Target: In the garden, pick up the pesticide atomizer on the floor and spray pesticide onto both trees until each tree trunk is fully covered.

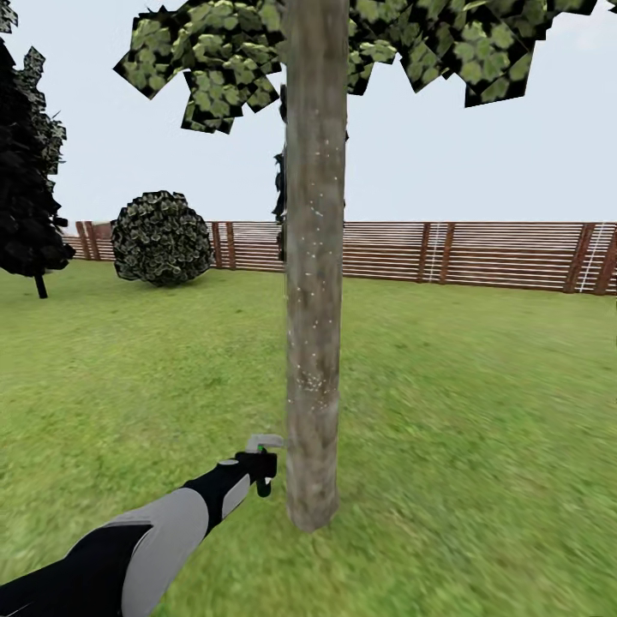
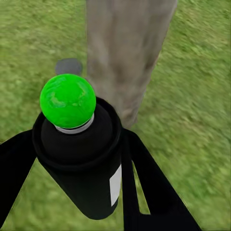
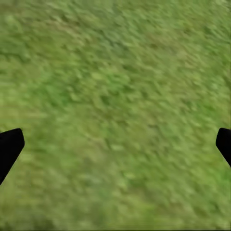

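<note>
The left gripper [image 1: 260, 470] is closed around the pesticide atomizer [image 1: 261, 454], holding it low beside the tree trunk [image 1: 314, 257], at about 9 o'clock from the trunk's base in the head view and very near the bark. In the left wrist view the two black fingers [image 2: 144, 178] clamp the dark body of the bottle [image 2: 82, 163] on either side, below its collar, with the white label facing outward and the green dot [image 2: 67, 100] on top; the trunk [image 2: 126, 53] stands just beyond the nozzle. The bottle looks small, rigid and light, a smooth plastic cylinder that could twist or slide in the pads, so the mid-body hold below the collar seems the sensible place, leaving the pale trigger head free. White specks fleck the trunk from mid-height down, thickest low, so I judge this tree partly sprayed. The right gripper [image 3: 115, 139] hangs over bare lawn [image 3: 115, 72] with its fingertips wide apart and nothing between them. A slatted fence [image 1: 480, 253] and a round bush [image 1: 161, 237] lie far behind
</note>
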